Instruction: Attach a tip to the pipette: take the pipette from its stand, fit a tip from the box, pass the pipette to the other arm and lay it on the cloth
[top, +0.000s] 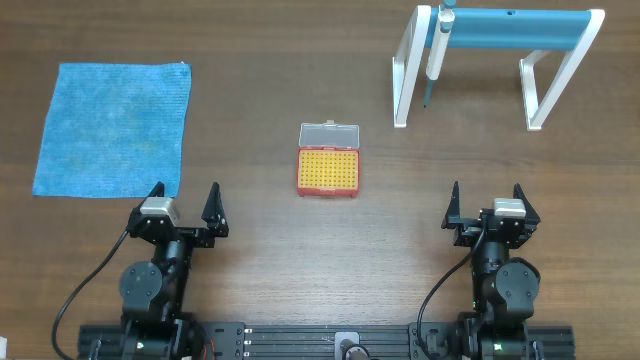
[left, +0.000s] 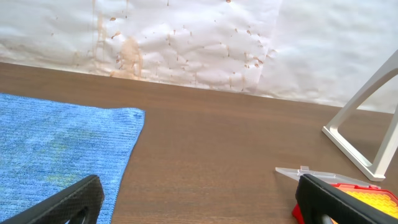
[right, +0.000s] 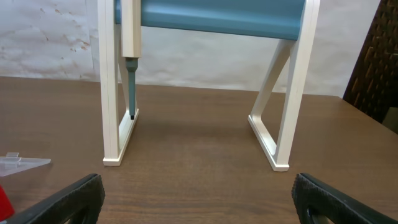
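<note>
The pipette (top: 437, 52) hangs upright at the left end of the white stand with its blue bar (top: 515, 28) at the back right; its shaft (right: 131, 65) points down, no tip fitted. The red tip box (top: 328, 171), lid open, holds yellow tips mid-table; its corner (left: 360, 196) shows beside my left finger. A blue cloth (top: 113, 128) lies flat at the back left, also the cloth (left: 50, 149) ahead of my left gripper. My left gripper (top: 186, 205) is open near its base, empty. My right gripper (top: 486, 205) is open near its base, well short of the stand.
The stand's white legs (right: 112, 93) rest on the brown table (top: 260, 80). The clear lid (right: 22, 163) of the tip box lies flat behind the box. A white papered wall (left: 199, 43) runs along the table's far edge.
</note>
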